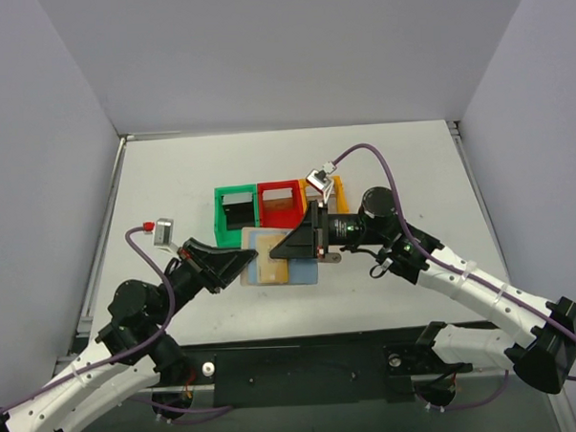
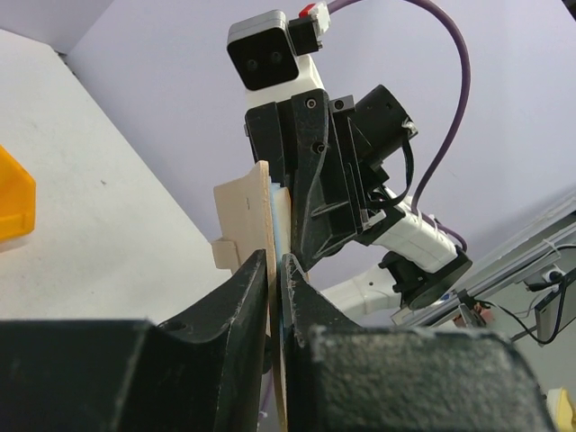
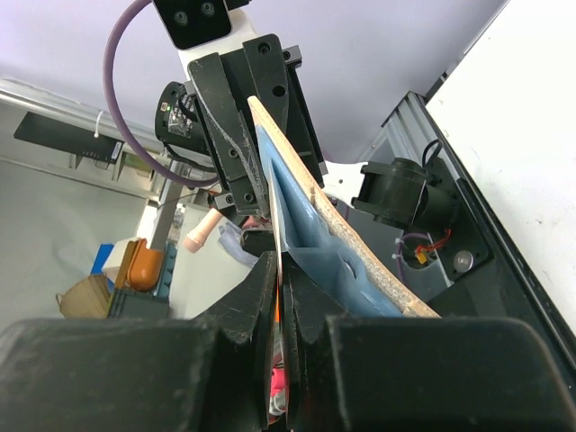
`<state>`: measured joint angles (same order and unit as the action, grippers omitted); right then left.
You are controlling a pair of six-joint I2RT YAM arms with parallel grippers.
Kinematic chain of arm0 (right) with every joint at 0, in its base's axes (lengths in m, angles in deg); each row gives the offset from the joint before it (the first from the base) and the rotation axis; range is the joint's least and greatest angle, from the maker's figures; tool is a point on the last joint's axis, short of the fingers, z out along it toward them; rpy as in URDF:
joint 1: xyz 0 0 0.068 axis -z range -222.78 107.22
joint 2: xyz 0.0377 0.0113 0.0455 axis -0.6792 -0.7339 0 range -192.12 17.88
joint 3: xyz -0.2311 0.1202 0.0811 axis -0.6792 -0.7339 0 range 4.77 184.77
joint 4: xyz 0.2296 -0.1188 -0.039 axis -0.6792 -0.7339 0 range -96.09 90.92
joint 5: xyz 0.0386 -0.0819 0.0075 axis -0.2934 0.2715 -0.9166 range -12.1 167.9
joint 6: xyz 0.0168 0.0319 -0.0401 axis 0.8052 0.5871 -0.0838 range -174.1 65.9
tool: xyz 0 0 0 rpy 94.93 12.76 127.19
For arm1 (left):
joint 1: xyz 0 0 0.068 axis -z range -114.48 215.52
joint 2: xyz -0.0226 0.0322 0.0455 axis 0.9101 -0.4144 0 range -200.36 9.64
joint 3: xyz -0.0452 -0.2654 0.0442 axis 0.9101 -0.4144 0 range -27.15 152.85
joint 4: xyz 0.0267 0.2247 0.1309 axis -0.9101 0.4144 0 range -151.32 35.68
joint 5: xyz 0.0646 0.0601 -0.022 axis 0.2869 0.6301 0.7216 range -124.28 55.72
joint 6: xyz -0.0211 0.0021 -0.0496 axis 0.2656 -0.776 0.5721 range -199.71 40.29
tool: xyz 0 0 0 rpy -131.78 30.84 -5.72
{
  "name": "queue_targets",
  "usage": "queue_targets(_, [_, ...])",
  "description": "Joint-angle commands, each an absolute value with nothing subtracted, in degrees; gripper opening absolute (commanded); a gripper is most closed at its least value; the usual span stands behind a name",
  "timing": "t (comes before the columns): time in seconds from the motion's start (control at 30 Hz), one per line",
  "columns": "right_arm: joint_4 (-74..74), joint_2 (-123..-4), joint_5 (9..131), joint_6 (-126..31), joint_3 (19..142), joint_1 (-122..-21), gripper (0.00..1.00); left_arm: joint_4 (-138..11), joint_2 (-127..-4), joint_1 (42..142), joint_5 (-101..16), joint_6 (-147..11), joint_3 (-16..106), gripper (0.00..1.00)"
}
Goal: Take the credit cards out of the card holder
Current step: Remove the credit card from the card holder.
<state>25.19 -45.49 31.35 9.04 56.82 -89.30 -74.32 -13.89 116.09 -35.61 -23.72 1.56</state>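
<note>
Slippage is your main risk: the card holder (image 1: 271,270) sits at the centre of the top view, just below the row of green bin (image 1: 219,219), red bin (image 1: 280,214) and orange bin (image 1: 340,190), spread open between both arms and gripped only by thin margins. Your left end effector (image 2: 274,270) is nipped almost shut on the tan outer flap, at the bottom centre of its wrist view. Your right end effector (image 3: 283,274) is pressed fully together at the lower edge of the light blue inner panel; you cannot tell whether a card lies between its fingers. Pull apart too hard and the flap may slide from the left grip, or the whole holder may follow the right and drop to the tabletop (image 1: 172,192). Count: one card holder, two end effectors, three bins, and no credit card plainly countable.
</note>
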Motion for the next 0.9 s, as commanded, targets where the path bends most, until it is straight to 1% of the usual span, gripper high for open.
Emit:
queue_targets(0.0, [27.9,-44.7,30.4,8.7,57.3,-89.1,0.00,-75.5,-12.2,116.1,-34.8,-24.2,1.9,0.20])
queue_targets(0.33, [26.4,-44.5,30.6,7.9,57.8,-89.1,0.00,-74.9,-10.3,116.1,-33.0,-24.2,1.5,0.22])
queue_targets(0.4, [26.0,-44.7,30.7,7.8,58.1,-89.1,0.00,-75.6,-10.6,116.1,-33.6,-24.2,1.2,0.12])
queue_targets(0.43, [25.9,-44.7,30.4,7.6,58.4,-89.2,0.00,-76.5,-10.8,116.1,-33.8,-24.2,1.2,0.03])
queue_targets(0.47, [25.8,-44.9,30.4,7.7,58.5,-89.2,0.07,-76.9,-11.2,116.1,-34.2,-24.0,0.8,0.00])
queue_targets(0.5, [25.8,-45.1,30.3,7.9,58.6,-89.3,0.11,-77.2,-11.5,116.1,-34.3,-23.8,0.9,0.00])
queue_targets(0.53, [25.9,-45.1,30.3,8.0,58.6,-89.3,0.21,-77.3,-11.8,116.1,-34.3,-23.4,0.7,0.00])
queue_targets(0.57, [26.0,-45.3,30.2,8.1,58.7,-89.4,0.29,-77.8,-11.9,116.1,-34.3,-23.3,0.6,0.00])
queue_targets(0.6, [26.0,-45.4,30.1,8.2,58.8,-89.3,0.32,-78.2,-12.1,116.1,-34.3,-23.0,0.5,0.00])
queue_targets(0.63, [26.0,-45.4,30.1,8.4,58.9,-89.4,0.37,-78.6,-12.1,116.1,-34.3,-22.9,0.3,0.00])
queue_targets(0.77, [26.2,-45.8,30.1,9.2,59.3,-89.3,0.43,-79.7,-11.8,116.1,-32.9,-21.9,-1.1,0.00])
queue_targets(0.87, [26.8,-46.1,29.9,9.7,59.3,-89.7,0.44,-81.1,-11.7,116.1,-32.4,-20.6,-2.4,0.00])
